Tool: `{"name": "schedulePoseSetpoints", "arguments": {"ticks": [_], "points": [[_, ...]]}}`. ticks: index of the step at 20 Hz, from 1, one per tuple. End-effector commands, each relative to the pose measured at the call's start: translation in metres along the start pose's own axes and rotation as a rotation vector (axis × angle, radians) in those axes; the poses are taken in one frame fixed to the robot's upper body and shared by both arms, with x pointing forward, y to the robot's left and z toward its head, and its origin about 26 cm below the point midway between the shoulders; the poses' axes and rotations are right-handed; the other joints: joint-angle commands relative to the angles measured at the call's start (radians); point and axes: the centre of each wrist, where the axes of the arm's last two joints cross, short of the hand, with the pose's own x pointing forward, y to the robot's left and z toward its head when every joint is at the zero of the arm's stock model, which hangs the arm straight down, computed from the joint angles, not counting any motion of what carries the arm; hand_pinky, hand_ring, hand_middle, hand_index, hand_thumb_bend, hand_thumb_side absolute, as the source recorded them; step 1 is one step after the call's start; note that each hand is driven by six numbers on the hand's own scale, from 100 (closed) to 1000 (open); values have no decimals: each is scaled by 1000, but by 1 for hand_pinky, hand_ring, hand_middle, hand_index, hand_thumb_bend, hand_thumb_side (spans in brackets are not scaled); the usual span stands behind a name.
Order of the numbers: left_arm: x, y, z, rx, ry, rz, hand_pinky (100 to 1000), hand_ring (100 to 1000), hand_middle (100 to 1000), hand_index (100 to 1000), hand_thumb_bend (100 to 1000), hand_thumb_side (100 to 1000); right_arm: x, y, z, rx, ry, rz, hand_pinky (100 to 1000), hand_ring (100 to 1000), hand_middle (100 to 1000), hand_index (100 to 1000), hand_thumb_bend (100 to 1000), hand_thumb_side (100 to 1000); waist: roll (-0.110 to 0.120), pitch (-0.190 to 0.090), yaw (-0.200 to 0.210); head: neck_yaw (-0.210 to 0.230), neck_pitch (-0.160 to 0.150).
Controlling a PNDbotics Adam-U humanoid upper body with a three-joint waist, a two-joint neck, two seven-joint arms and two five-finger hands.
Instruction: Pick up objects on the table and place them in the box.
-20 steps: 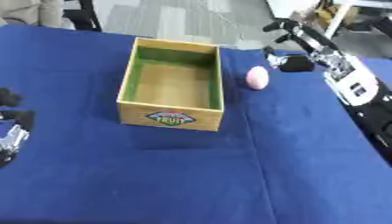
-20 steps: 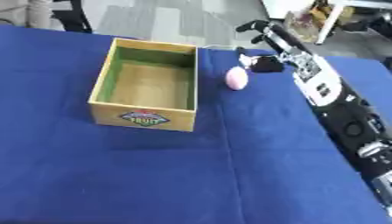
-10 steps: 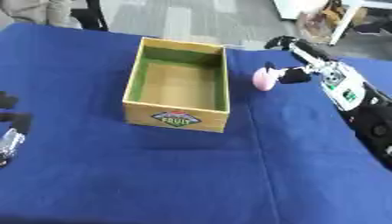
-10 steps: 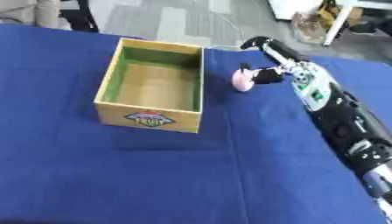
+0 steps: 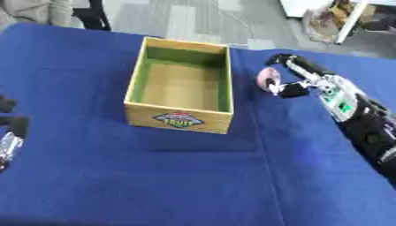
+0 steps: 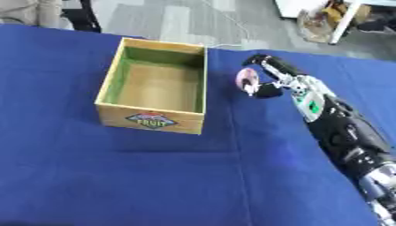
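Pink round object (image 5: 268,79) is not yet pinched by the right hand (image 6: 267,79), fingers curled over the top, thumb at the lower side. It sits just right of the wooden box (image 5: 182,89), near the far right corner, apart from the wall. Whether it is lifted off the blue counter (image 5: 170,176) cannot be told.

Risks:
- Object could be dropped short of the box if the pinch is only on its edge; a round shape would likely roll across the counter.
- The right wall could be clipped if the object is carried over too low, and the box shoved.

Unclear:
- Object type not resolved: pink, roundish, nothing more.
- Contact under the object hidden by the fingers.
- Left hand (image 5: 9,128) cut off at the left edge; finger state cannot be told.
- Box interior appears empty.
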Motion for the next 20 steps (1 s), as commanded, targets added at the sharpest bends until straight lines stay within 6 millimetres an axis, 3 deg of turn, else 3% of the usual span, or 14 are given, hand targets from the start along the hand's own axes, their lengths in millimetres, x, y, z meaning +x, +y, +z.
{"name": "schedulePoseSetpoints", "arguments": {"ticks": [1,8,14,16,17,20], "points": [[9,2,-4,-9,-33,-17,640,754,536,690,385,100,-1,-15,-1,-10,1,31,885,1000,893,883,100,345,6,-11,0,-4,-7],[10,1,-4,-9,-36,-15,640,754,536,690,376,100,0,-5,-3,17,9,45,816,990,868,886,100,355,11,-2,9,-11,-10],[10,1,-4,-7,-34,-13,640,754,535,690,368,100,3,-4,-5,-9,15,73,520,777,744,833,100,357,11,1,11,-14,-11],[10,1,-5,-6,-33,-12,640,754,535,690,364,100,4,-4,-5,-40,15,81,416,694,673,769,100,327,10,0,8,-14,-11],[10,1,-4,-6,-33,-12,640,754,535,690,363,100,4,-5,-5,-63,14,81,341,623,593,699,100,282,10,0,6,-14,-11],[9,1,-4,-4,-31,-13,640,754,535,690,361,100,6,-8,-5,-146,9,71,229,548,498,594,100,236,10,-2,1,-13,-12]]}}
